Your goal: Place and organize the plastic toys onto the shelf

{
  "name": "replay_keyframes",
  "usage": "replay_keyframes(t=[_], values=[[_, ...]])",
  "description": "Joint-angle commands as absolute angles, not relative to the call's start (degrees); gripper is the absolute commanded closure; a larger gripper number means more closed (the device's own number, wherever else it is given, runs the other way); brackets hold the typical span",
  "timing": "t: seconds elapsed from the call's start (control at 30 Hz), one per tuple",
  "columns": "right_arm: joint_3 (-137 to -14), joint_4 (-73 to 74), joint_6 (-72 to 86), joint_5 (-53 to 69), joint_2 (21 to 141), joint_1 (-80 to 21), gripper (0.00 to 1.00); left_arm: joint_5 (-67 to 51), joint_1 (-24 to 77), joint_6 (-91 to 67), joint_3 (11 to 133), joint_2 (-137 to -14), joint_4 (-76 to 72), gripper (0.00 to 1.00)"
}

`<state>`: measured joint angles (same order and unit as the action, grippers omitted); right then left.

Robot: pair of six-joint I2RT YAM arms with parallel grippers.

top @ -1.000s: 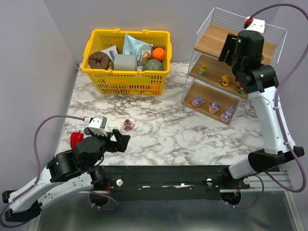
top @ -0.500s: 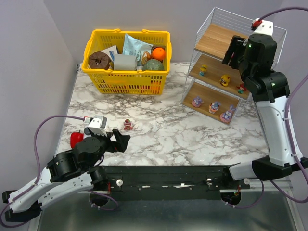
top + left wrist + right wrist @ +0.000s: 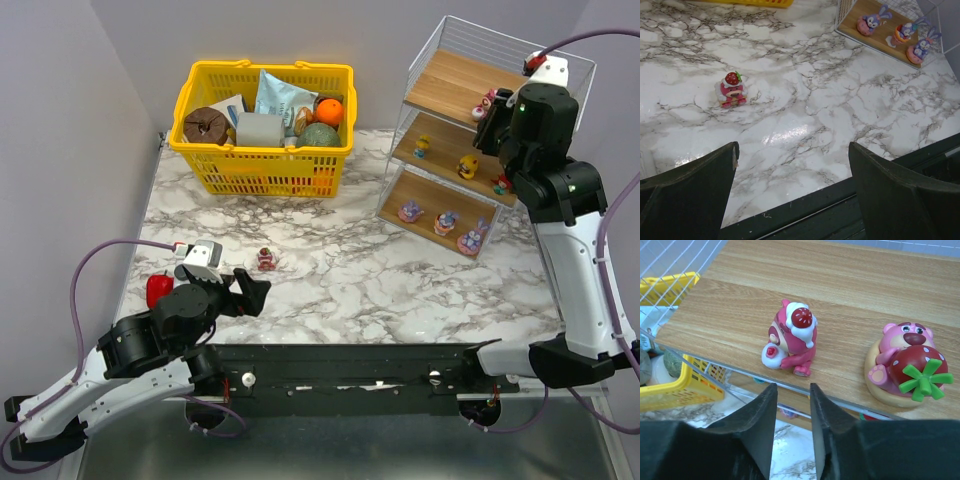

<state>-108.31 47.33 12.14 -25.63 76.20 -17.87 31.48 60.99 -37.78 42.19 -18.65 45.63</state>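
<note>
The cherry bear [image 3: 792,337] and the strawberry bear [image 3: 902,367] are two pink toys. They stand on the top board of the shelf [image 3: 450,85]. The strawberry bear is at 3 o'clock from the cherry bear, near it but not touching. The right hand [image 3: 792,387] hangs just in front of the cherry bear, at its 6 o'clock. Its two fingers are close together with only a thin gap, and nothing is between them.

Seen from above, the shelf stands at 2 o'clock on the counter [image 3: 380,280]. The middle board holds the middle toys [image 3: 467,165], three small ones in a row. The one at the right end is partly hidden behind the arm. The bottom board holds three purple bunny toys [image 3: 903,32], side by side.

One more pink toy, the lone bear [image 3: 731,90], has a strawberry on its head. It stands upright on the counter at about 8 o'clock, well apart from the shelf. The left hand [image 3: 792,147] hangs well above the counter at 6 o'clock from the lone bear, near it but not touching. Its fingers are spread wide apart and it holds nothing.

The yellow basket [image 3: 260,170], full of things, sits at 11 o'clock on the counter. The red pepper [image 3: 158,289] lies at the 8 o'clock edge, just beside the left arm.
</note>
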Motion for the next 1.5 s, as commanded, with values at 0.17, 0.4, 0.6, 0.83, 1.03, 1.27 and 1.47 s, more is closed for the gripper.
replay_keyframes(t=[0.17,0.4,0.6,0.83,1.03,1.27,1.47], values=[[-107.14,45.62,12.04,-24.17,76.64,-17.49,0.81,32.96,61.35,-38.06,42.01,-18.55,45.97,0.01],[-106.96,44.12,12.22,-25.57,77.25,-17.49,0.87,33.13,61.35,-38.06,41.92,-18.54,46.05,0.01],[-106.96,43.42,12.22,-26.89,78.05,-17.49,0.88,33.13,61.35,-38.06,41.92,-18.46,46.05,0.01],[-106.88,43.07,12.39,-29.53,78.75,-17.49,0.9,33.13,61.35,-38.06,41.92,-18.2,46.05,0.01],[-106.17,42.98,12.39,-32.16,78.22,-17.49,0.91,33.05,61.35,-38.06,42.01,-18.19,45.97,0.01],[-106.26,42.36,12.04,-34.01,78.92,-16.79,0.91,33.05,61.35,-38.06,41.92,-18.11,45.97,0.01],[-105.38,42.36,12.48,-31.82,77.88,-16.44,0.91,33.05,61.35,-38.06,41.92,-17.84,46.05,0.01]])
